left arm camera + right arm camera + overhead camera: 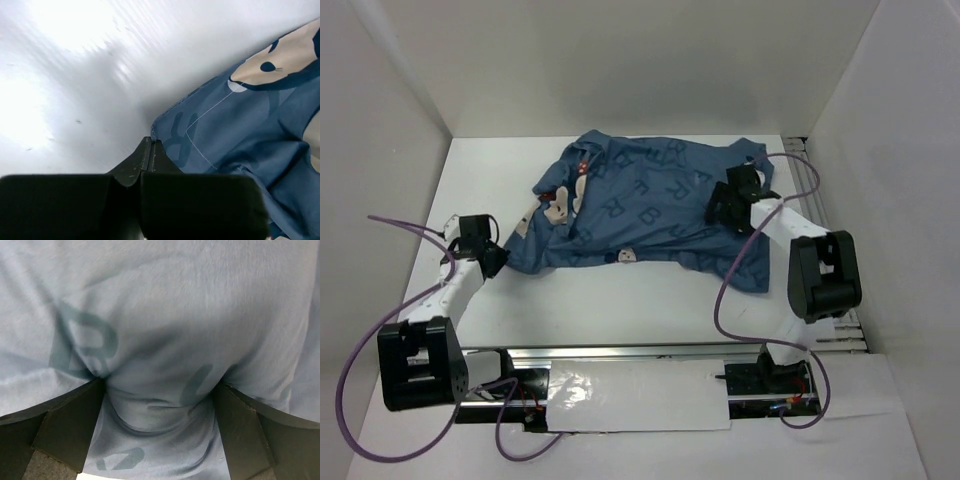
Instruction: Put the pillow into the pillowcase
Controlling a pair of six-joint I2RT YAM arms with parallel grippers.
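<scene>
On the table (620, 300), upper middle of the overhead frame: the pillowcase (650, 205). At its lower left corner, touching the cloth: the left gripper (500, 260). On its right part, right of frame centre, pressed into the cloth with a fold bulging between the fingers: the right gripper (723, 208).

Blue pillowcase (650, 205) lies crumpled across table (620, 310).
</scene>
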